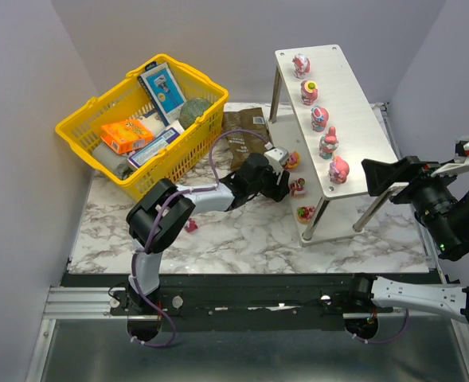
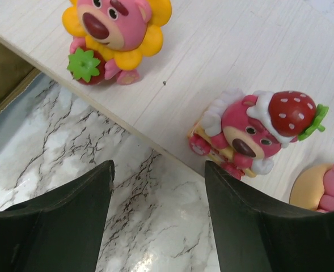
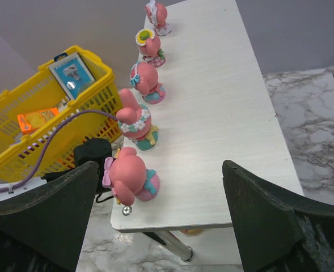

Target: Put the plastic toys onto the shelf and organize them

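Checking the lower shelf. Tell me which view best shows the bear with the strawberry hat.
Left wrist view: the strawberry-hat bear is close up, face and hat clear. The top view shows only a tiny pink blob. In the right wrist view the upper board hides it.

plastic toys [image 1: 319,118]: five top tier [image 1: 353,95], three lower tier [image 2: 240,51], one tabletop [image 1: 242,231]. one yellow basket [image 1: 182,151].

Yellow basket [image 1: 182,156] stands at the far left of the marble table [image 1: 242,235], set askew. Inside it are an orange packet [image 1: 125,135], a blue-and-white box [image 1: 156,143] touching it, a blue-edged card [image 1: 164,89] propped upright, and a green round item [image 1: 194,111]. A brown packet [image 1: 242,127] lies flat just right of the basket.
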`<action>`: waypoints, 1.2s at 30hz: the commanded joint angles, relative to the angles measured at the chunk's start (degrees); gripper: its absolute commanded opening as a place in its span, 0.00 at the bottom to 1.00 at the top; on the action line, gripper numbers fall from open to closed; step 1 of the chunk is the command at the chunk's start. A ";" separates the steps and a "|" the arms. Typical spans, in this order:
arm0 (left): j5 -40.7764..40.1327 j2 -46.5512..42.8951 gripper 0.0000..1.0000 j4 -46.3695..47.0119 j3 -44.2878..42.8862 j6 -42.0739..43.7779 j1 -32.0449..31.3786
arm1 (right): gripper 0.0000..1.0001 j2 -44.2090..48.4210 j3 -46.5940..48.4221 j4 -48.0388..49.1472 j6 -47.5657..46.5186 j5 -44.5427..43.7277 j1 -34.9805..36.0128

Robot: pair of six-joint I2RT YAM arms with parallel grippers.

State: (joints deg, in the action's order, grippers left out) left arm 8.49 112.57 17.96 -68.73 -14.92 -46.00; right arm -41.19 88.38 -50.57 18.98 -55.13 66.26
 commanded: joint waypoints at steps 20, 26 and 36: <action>-29.93 -25.82 0.93 -52.46 2.20 -27.14 1.26 | 0.97 -0.38 -1.28 4.95 -1.84 1.08 -0.25; -29.05 -36.00 0.97 -65.23 10.45 -39.73 1.35 | 0.97 -1.52 -1.89 7.67 -4.04 2.05 -0.17; -36.79 -53.06 0.99 -76.06 21.79 -63.12 1.79 | 0.97 -1.96 -2.33 7.76 -4.30 5.30 -0.25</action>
State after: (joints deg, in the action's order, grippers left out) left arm -22.33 63.44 -52.58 -50.43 -65.80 -44.66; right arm -43.03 86.50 -44.25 15.40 -51.88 66.26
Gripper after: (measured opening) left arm 0.988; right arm 0.968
